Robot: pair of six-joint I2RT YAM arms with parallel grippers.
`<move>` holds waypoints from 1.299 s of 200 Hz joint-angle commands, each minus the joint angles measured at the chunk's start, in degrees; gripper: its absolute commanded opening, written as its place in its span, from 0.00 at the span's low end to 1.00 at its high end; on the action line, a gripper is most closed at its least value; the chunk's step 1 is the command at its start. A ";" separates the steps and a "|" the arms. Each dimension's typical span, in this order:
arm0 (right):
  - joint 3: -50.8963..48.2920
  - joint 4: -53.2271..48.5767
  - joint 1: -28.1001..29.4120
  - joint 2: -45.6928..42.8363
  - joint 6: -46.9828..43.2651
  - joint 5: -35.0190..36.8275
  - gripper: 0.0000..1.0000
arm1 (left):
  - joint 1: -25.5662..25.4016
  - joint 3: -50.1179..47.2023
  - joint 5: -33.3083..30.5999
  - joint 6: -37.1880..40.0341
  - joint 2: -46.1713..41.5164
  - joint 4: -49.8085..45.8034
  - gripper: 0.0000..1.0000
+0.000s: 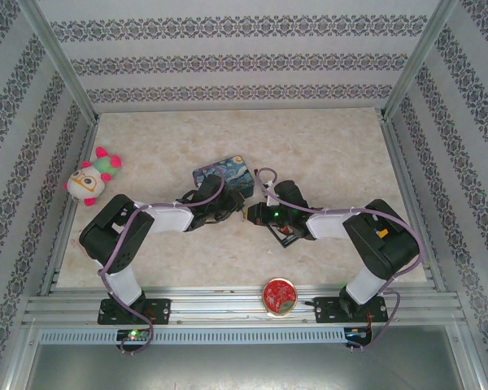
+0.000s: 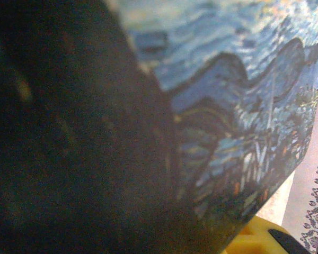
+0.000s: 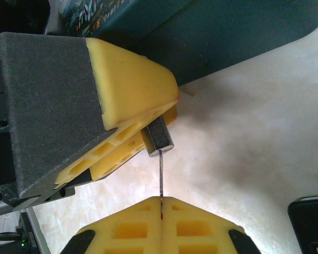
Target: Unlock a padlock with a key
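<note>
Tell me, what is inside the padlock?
The thin key, held by the right gripper, reaches the padlock at its end. Its tip is hidden; the left gripper covers the padlock's other end.

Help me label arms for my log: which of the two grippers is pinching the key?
The right gripper: it is shut on the thin key, while the left gripper holds the padlock.

Rectangular tin [image 1: 224,172]: swirling blue night-sky paint. Worktop [image 1: 333,154]: beige marbling. Small squarish padlock [image 3: 158,138] dark grey; thin metal key [image 3: 161,180] grey.
</note>
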 commanded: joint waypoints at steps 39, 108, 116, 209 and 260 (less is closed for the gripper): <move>2.31 0.56 0.98 0.34 -0.75 4.72 0.00 | 0.40 0.53 3.32 -1.44 1.09 0.34 0.04; 2.71 0.97 1.82 -0.79 -1.21 8.16 0.00 | 0.31 0.78 4.01 -1.60 1.75 0.08 0.04; 2.71 1.01 1.89 -0.99 -1.23 8.66 0.00 | 0.31 0.77 4.03 -1.72 1.71 0.24 0.04; 2.39 3.67 1.94 -2.80 0.10 11.83 0.00 | 0.22 0.91 4.24 -1.54 1.58 -0.18 0.04; 3.14 5.91 3.30 -0.04 0.82 10.76 0.00 | 0.13 1.31 4.40 -2.35 2.21 0.69 0.04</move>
